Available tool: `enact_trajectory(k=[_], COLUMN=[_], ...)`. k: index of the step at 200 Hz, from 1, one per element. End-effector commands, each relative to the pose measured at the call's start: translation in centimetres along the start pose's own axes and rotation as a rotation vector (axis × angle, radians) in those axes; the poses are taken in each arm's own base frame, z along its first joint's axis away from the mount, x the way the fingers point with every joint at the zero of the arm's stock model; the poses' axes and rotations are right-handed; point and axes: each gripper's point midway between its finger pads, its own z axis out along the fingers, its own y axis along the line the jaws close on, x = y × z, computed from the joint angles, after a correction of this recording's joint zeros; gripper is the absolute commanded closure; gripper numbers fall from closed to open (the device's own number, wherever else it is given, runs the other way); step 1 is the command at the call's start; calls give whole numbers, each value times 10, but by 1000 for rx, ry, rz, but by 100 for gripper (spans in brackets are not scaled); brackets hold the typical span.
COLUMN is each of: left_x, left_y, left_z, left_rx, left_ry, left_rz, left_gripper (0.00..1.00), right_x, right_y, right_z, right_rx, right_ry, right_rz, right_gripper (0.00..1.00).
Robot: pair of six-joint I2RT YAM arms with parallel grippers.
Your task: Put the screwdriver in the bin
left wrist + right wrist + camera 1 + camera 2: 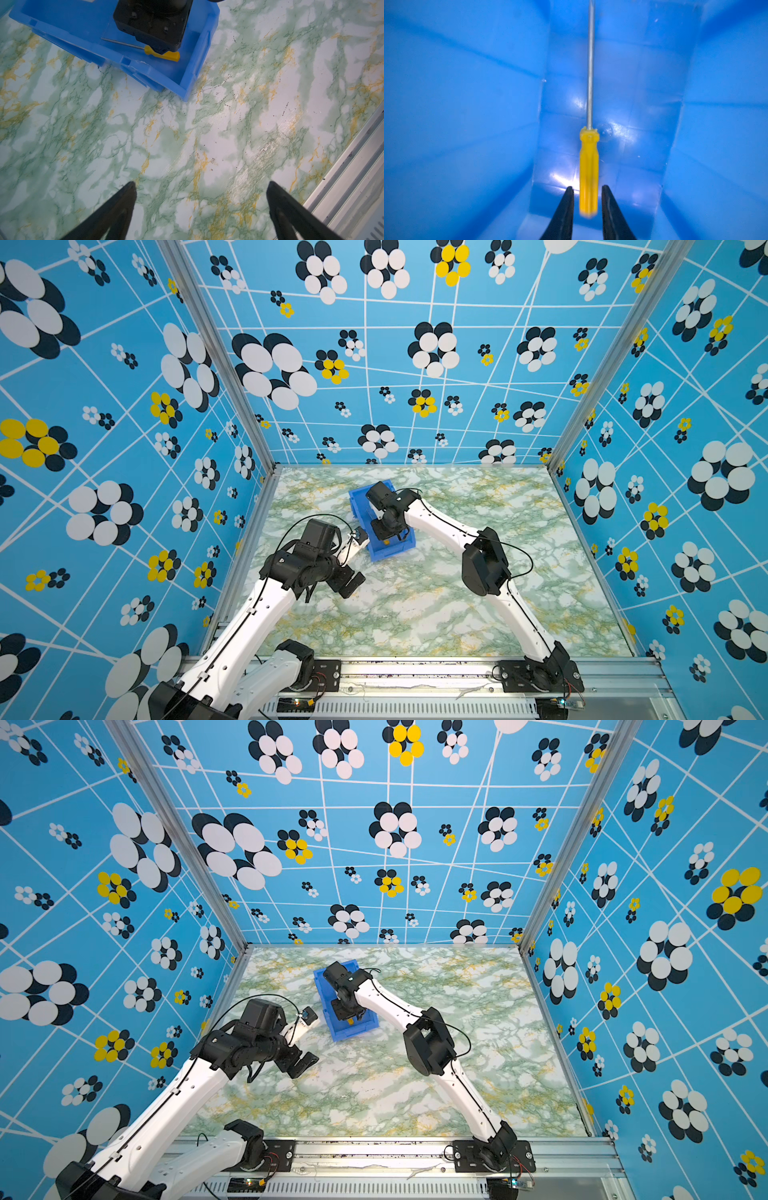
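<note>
The screwdriver (588, 172) is inside the bin (467, 104). Its long axis runs along the bin's length, with the handle nearest the right gripper (587, 188) and the shaft pointing away. The jaws stand slightly apart, with a sliver of gap on each side of the handle. The shaft tip is cut off and the handle's butt is blurred. In both top views the right arm (440, 526) hides nearly all of it. The left gripper (201, 185) is spread wide above the marbled table (187, 135).

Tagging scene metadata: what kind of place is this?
Probably a lab robot test cell, not a real workshop: blue flower-print walls box in a marble-print tabletop, with the left arm and right arm bolted to an aluminium rail.
</note>
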Motion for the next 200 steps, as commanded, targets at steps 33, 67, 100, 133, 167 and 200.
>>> enact_trajectory(k=[33, 67, 100, 133, 167, 200], left_x=[-11, -13, -14, -19, -25, -26], left_y=[0, 0, 6, 23, 52, 79], left_z=[-7, -9, -9, -13, -19, -26], left_rx=[-1, -4, -31, -93, -156, -206], left_ry=[-29, -33, -30, -38, -56, -69], left_rz=[9, 6, -2, -70, -187, -306], left_gripper=[1, 1, 1, 1, 1, 1], right_x=[3, -6, -19, -26, -18, 9], right_y=[-5, -7, -7, -10, -19, -39], right_z=[-4, -21, -52, -101, -150, -177], right_rx=[26, 41, 36, 31, 34, 29], right_ry=[26, -2, -58, -123, -209, -272], right_rz=[-4, -11, -7, 7, 29, 87], right_gripper=[68, 68, 66, 64, 61, 59])
